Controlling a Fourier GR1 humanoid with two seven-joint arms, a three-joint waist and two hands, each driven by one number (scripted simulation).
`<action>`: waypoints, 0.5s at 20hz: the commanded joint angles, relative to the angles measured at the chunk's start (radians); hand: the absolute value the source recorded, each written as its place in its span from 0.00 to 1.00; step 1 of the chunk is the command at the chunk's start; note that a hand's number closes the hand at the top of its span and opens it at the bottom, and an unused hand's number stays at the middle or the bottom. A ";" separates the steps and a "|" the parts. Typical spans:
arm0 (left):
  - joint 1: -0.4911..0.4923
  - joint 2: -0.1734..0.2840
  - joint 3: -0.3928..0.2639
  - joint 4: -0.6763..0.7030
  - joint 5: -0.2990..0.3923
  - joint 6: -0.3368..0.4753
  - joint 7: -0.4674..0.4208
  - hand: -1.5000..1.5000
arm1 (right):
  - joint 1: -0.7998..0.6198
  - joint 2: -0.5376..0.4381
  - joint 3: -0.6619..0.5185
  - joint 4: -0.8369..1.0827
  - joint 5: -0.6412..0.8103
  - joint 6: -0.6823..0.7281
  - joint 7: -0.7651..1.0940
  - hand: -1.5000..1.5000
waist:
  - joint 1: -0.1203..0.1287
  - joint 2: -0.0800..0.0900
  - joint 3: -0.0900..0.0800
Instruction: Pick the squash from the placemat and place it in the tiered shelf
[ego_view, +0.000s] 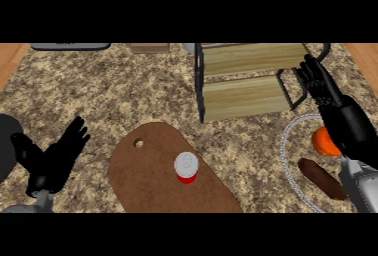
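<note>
Kitchen setting: speckled granite-look counter (111, 90), wooden cutting board (159, 175) with hanging hole, tiered wooden shelf (247, 80) on black frame, wood trim at edges.

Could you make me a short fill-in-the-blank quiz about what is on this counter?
1. The red and white can stands on the brown ____ board.
2. The wooden tiered shelf has ____ levels in view.
3. The robot's ____ hand is raised beside the shelf.
4. The left hand rests near the view's left edge with its fingers ____.

Missing words: cutting; two; right; open
</note>
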 joint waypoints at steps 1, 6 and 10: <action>-0.008 0.004 0.006 -0.026 -0.041 -0.010 -0.033 0.50 | -0.009 -0.033 -0.029 -0.013 -0.068 0.113 0.026 1.00 | 0.022 0.000 0.011; -0.121 0.044 0.050 -0.129 -0.149 0.105 -0.153 0.50 | -0.019 -0.148 0.039 0.128 -0.277 0.527 -0.021 1.00 | 0.064 0.010 0.017; -0.109 -0.001 0.005 -0.150 -0.178 0.140 -0.137 0.50 | -0.058 -0.170 -0.133 0.404 -0.467 0.602 0.034 0.00 | 0.059 0.015 0.016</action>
